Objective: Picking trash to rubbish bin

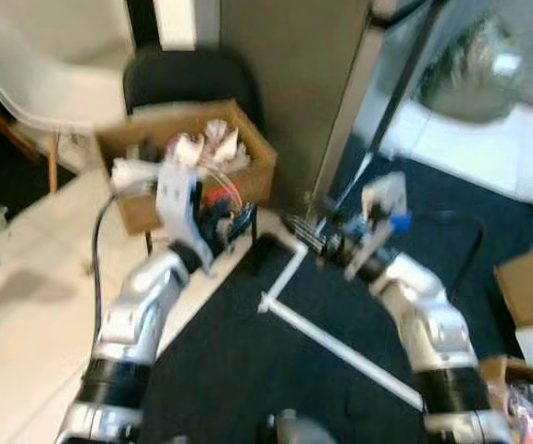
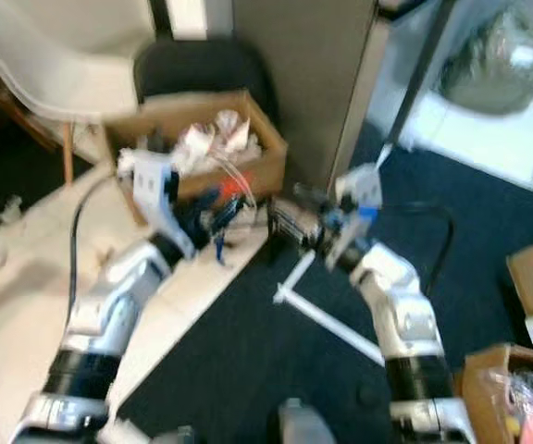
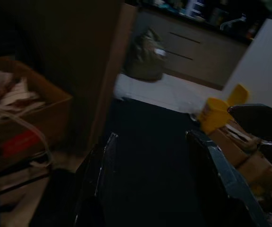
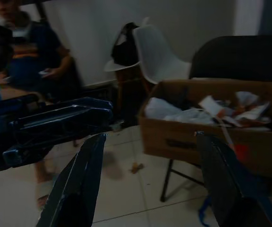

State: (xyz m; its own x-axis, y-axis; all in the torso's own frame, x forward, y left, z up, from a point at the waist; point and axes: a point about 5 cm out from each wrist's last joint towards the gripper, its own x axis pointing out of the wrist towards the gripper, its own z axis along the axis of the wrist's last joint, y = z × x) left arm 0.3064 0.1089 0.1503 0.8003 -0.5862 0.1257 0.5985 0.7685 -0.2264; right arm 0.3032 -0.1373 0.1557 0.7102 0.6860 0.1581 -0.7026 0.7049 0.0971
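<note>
Both end effectors, left (image 1: 213, 225) and right (image 1: 311, 233), hang spread and empty near the cardboard box (image 1: 255, 165) (trash-filled), so a blurred lunge could knock it off its chair.

Pale tiled floor (image 1: 26, 305) across the left of the frame, meeting a dark carpet (image 1: 248, 370) that fills the lower middle and right. On a black chair (image 1: 188, 79) in the upper middle, 1 brown cardboard box (image 1: 248, 166) heaped with crumpled white paper, and a white L-shaped strip (image 1: 322, 338) flat on the carpet at centre. At the right edge, 2 more cardboard boxes (image 1: 530, 287) on the carpet, and beside the black chair at upper left 1 white chair (image 2: 63, 65) on the tiles.
</note>
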